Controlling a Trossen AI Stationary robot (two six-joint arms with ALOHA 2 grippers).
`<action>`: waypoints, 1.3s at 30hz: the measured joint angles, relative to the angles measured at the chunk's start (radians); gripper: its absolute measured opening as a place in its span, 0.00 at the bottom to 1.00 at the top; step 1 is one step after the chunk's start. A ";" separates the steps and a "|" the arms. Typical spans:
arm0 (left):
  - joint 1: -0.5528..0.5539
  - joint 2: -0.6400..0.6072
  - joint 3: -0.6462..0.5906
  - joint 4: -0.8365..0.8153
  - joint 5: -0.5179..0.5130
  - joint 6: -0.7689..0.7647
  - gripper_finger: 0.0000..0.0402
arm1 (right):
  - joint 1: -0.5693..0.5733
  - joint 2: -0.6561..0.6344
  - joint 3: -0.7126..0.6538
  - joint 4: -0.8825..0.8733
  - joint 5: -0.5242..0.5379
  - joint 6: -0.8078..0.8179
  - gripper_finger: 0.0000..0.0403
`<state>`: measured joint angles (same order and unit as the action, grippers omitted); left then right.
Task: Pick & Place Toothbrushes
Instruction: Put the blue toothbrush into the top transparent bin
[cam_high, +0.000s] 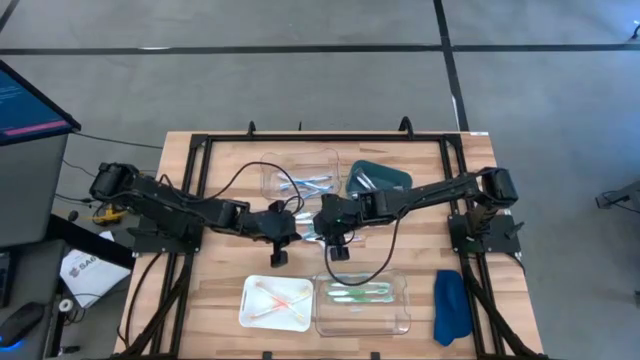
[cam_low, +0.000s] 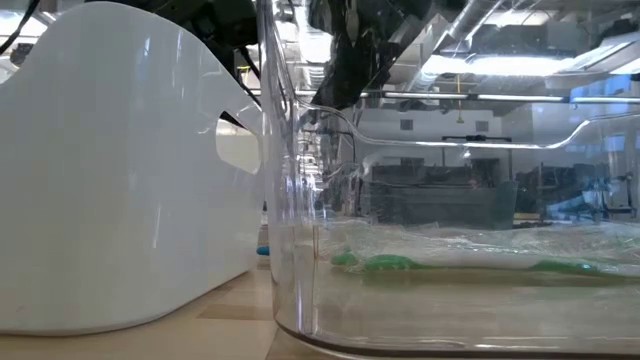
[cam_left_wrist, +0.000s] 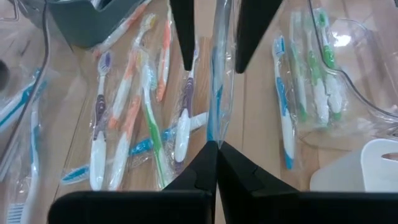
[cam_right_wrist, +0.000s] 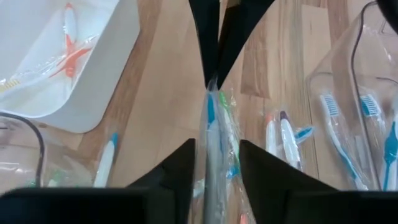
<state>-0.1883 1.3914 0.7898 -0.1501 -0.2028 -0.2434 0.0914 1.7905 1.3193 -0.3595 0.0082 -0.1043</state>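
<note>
The pale slatted wooden table with its black metal frame carries everything. Near its front edge stand a clear rigid plastic tray holding green toothbrushes and, beside it, a white opaque tray holding orange-pink ones. At the far side sit a second clear tray with light blue brushes and a dark teal bin. A soft blue cloth lies crumpled at the right front corner.

Both dark arms reach to the table's middle. There, loose toothbrushes in glossy clear wrappers lie scattered on the wood: orange, green, white with purple, light blue.

Between the two grippers hangs one blue toothbrush in a crinkled transparent sleeve. The left gripper is clamped tight on one end of the sleeve, its fingertips meeting. The right gripper stands around the other end with its dark fingers parted either side of the wrapper; whether they press it I cannot tell.
</note>
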 joint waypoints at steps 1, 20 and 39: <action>0.000 0.000 0.000 0.000 0.000 0.000 0.00 | 0.000 0.000 0.000 0.000 0.000 0.000 0.27; -0.001 -0.013 0.000 0.010 -0.044 0.001 0.08 | -0.002 0.000 0.000 -0.050 0.000 -0.063 0.04; -0.170 -0.342 0.000 0.076 -0.144 0.114 0.46 | -0.114 -0.073 0.000 0.087 0.148 -0.041 0.04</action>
<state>-0.3583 1.0496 0.7898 -0.0741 -0.3467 -0.1299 -0.0223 1.7179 1.3193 -0.2729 0.1558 -0.1455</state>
